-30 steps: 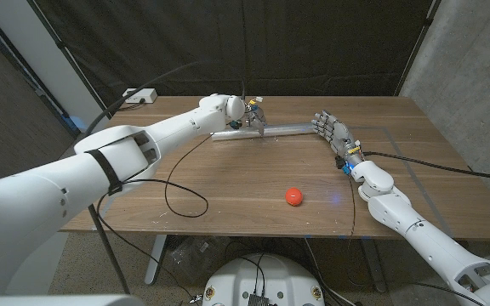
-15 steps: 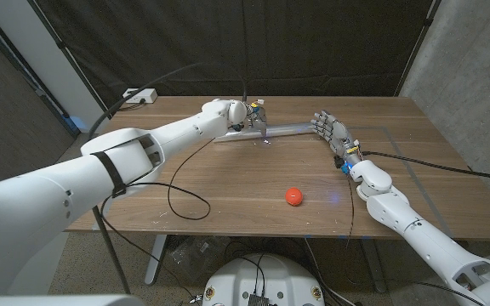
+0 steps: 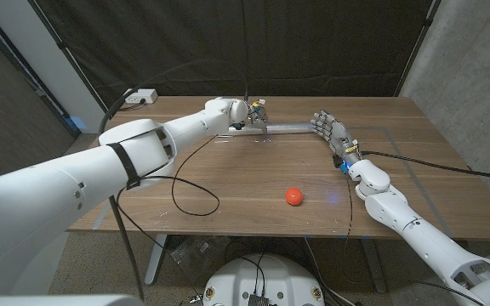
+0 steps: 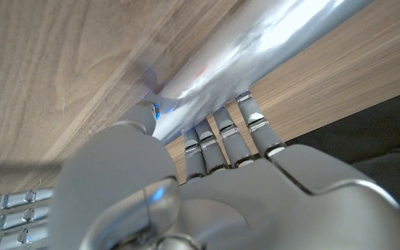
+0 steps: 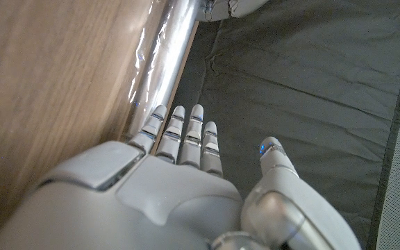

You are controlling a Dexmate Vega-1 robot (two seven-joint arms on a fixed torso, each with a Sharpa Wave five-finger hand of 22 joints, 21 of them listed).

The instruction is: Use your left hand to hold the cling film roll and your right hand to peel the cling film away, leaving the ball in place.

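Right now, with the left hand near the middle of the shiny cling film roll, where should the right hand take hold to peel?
Probably the free right-side end of the shiny cling film roll. The roll lies flat along the table's far edge; the left hand grips it near its middle. The right hand, open at that end, could pinch loose film there and pull toward the robot.

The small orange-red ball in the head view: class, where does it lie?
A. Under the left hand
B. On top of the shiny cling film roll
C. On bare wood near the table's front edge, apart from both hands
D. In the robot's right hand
C: the small orange-red ball sits alone on the wooden table, well in front of the shiny cling film roll, the left hand and the right hand.
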